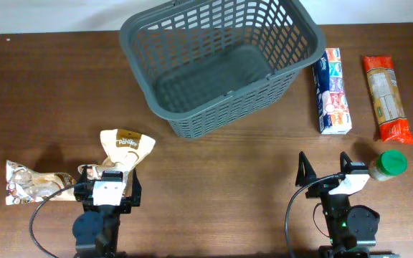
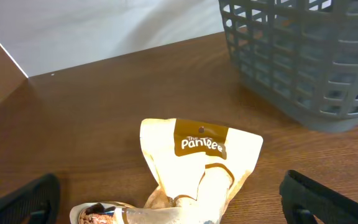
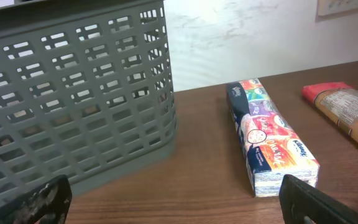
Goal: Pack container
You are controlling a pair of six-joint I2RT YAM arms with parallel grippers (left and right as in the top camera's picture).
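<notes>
Although both arms stand ready at the near side of the table [image 1: 41, 93], packing has not begun. The basket [image 1: 221, 118] sits at the far middle with its floor bare, its far rim running out of the overhead view.

Five goods remain outside it, so judged from this layout the whole task is left. To the basket's right lie a tissue pack [image 1: 333, 92] and a pasta packet [image 1: 384, 99], side by side but apart. To the near left lie a cream pouch [image 1: 126, 150] and a clear packet [image 1: 34, 183] that touch. A jar [image 1: 388, 165] with a green lid stands at the near right.

The left gripper [image 1: 108, 178] is spread wide, empty, over the pouch's narrow end. The right gripper [image 1: 323, 161] is likewise spread and empty, with the jar just beside it. Bare wood lies between each gripper and the basket wall, giving free room to lift and carry.
</notes>
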